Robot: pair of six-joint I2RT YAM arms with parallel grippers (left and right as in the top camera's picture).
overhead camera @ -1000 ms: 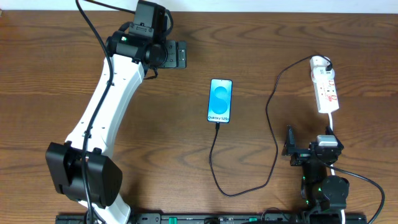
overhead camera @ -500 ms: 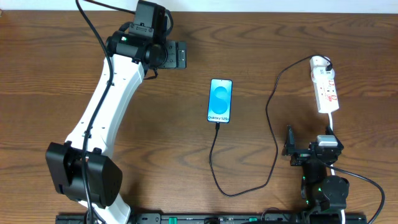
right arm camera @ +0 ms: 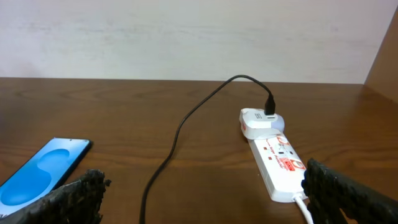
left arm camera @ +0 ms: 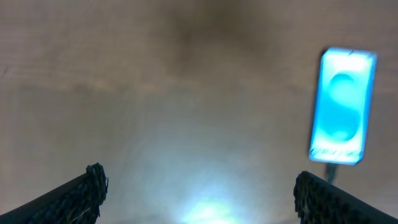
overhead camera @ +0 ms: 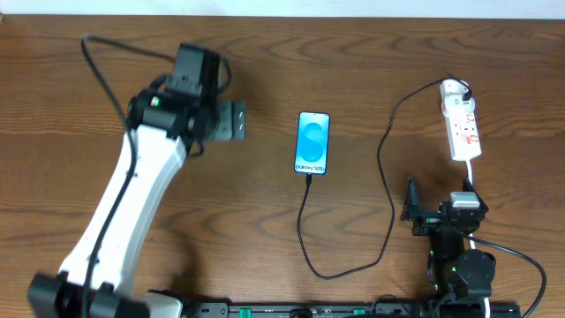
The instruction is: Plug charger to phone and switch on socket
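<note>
Surface [overhead camera: 229,230] of brown wood, and on it the big white left arm [overhead camera: 132,185] reaches in from the near left corner. Its jaws are spread wide with nothing in them, pointing mostly down at the table, well apart from the phone. The small dark right arm [overhead camera: 455,221] sits folded at the near right, jaws likewise wide open and empty.

And there's the socket [overhead camera: 463,124], just ahead of those right jaws and a touch to their right! Its long axis runs away from the robot, with the white adapter [right arm camera: 261,121] at the far end. The right arm is clearly the nearer one for the switch, I'd say, though I can't pick out the switch itself.

The phone lies mid-surface, lengthwise the same way, its screen lit blue. The charger [overhead camera: 380,155] loops from the adapter down and round, and its end meets the phone's near edge; it looks plugged in already.

Writing: "Galaxy S25+" on the screen. The socket's red markings are too small to read.
</note>
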